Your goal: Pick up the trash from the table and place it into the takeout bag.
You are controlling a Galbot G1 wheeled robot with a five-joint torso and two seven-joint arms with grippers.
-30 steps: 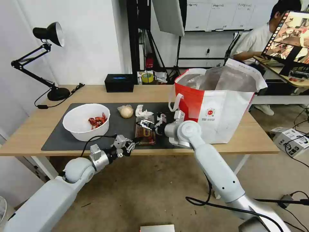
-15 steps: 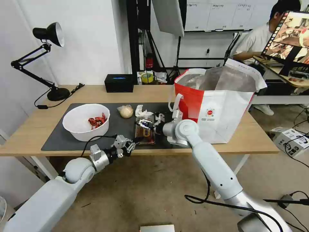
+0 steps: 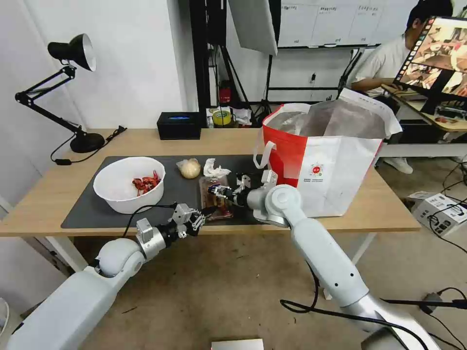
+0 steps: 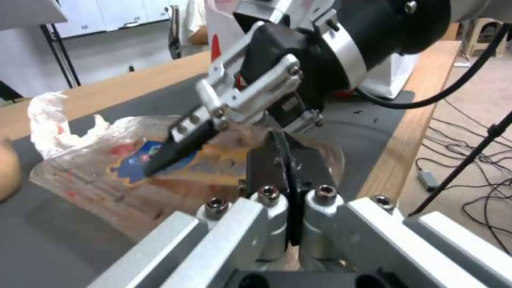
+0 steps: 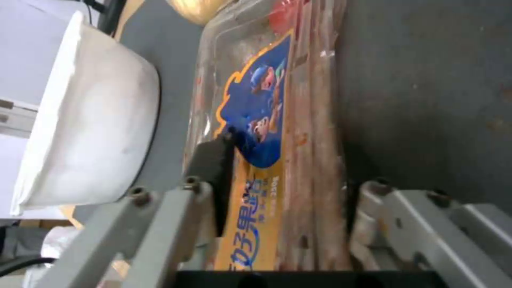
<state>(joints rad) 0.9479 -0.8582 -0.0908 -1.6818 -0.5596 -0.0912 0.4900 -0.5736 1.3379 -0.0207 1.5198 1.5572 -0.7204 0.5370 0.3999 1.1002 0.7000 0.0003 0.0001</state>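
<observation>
The clear plastic tray (image 3: 219, 210) with a blue and orange label lies on the dark mat (image 3: 87, 206) of the table (image 3: 146, 141). My right gripper (image 3: 221, 192) is open and low over it. In the right wrist view the gripper (image 5: 296, 168) straddles the tray (image 5: 299, 120), one finger on the label. My left gripper (image 3: 199, 218) is shut on nothing at the table's front edge, its fingertips over the near left part of the tray (image 4: 107, 184). The white bowl (image 3: 129, 183) with red shells, the wrapped bun (image 3: 190, 168) and the crumpled tissue (image 3: 214, 168) rest on the mat. The takeout bag (image 3: 335, 180) stands open to the right.
A black tissue box (image 3: 179, 125) sits at the table's back edge and a black desk lamp (image 3: 87, 142) at the back left corner. The bag stands right beside my right arm's wrist. Cables lie on the floor to the right.
My right gripper has dropped a little lower and closer onto the tray as the wrist turned. The left arm has stayed where it was.
</observation>
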